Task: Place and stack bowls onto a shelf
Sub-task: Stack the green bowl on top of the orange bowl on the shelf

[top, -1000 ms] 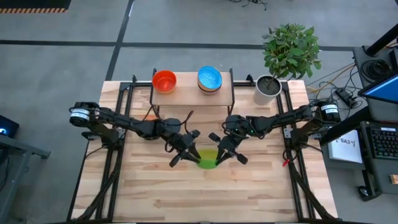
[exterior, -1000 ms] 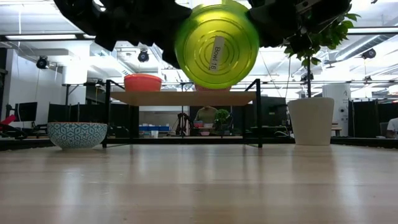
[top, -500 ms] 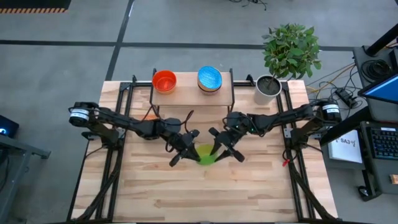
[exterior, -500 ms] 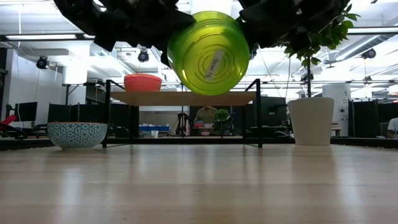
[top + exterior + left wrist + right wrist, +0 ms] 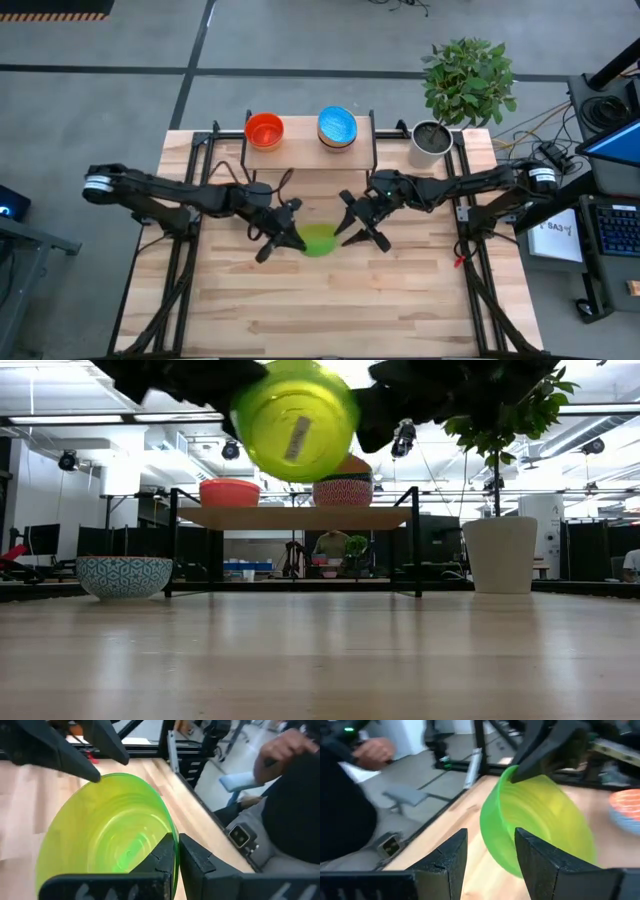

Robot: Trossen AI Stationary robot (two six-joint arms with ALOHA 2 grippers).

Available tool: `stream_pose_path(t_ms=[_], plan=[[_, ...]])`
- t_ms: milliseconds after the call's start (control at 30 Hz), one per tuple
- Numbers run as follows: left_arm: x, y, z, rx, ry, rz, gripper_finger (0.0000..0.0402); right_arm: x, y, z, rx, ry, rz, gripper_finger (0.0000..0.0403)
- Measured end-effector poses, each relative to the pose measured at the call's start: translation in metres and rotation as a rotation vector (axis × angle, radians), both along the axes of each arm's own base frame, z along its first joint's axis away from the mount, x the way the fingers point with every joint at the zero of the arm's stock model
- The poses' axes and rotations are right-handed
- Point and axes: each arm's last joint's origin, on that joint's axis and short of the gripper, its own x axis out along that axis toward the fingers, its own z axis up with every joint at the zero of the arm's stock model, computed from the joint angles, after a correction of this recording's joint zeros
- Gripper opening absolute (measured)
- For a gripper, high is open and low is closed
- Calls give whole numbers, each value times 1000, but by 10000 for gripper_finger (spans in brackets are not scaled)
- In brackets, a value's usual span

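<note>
A green bowl [image 5: 318, 241] hangs above the middle of the table, tipped on its side, its underside [image 5: 295, 420] facing the near edge. My left gripper [image 5: 291, 240] is shut on its rim. My right gripper [image 5: 358, 225] stands open just right of the bowl, and its fingers [image 5: 451, 855] touch nothing. The shelf [image 5: 295, 517] stands at the far edge. An orange-red bowl [image 5: 264, 130] and a blue bowl [image 5: 337, 127] stacked on another sit on its plank. A blue-and-white bowl [image 5: 123, 575] rests on the table left of the shelf. My left gripper pinches the green bowl's rim [image 5: 174, 836] between its two fingers, one finger [image 5: 161, 856] inside the bowl and the other [image 5: 196, 861] outside its wall. The fingers come level from the table's left. The bowl is lifted clear of the table and tipped on its side.
A white pot [image 5: 431, 142] with a leafy plant stands at the table's far right corner. Black frame rails [image 5: 190, 250] run along both sides of the table. A seated person [image 5: 292, 805] is beyond the table's edge. Bare wood lies toward the near edge [image 5: 330, 310].
My right gripper has opened, let go of the green bowl and drawn back a little toward the far edge. My left gripper has shut on the bowl's rim. It has carried the bowl up and toward the table's left and far side. The bowl has turned a little.
</note>
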Motion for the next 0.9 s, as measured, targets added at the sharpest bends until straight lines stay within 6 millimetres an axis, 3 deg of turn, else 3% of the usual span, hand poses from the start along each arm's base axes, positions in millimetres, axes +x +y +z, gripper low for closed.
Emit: stream_pose_path(t_ms=[333, 533, 733, 900], plan=[[-38, 19, 30, 126, 2, 282, 0, -12, -3, 21, -41, -65, -84, 150], [-58, 44, 74, 370, 131, 688, 0, -14, -3, 20, -45, -53, -84, 150], [-66, 73, 113, 584, 245, 820, 0, -15, -3, 17, -45, -33, -84, 150], [-67, 111, 123, 613, 341, 855, 0, -15, -3, 16, -45, -26, -85, 150]])
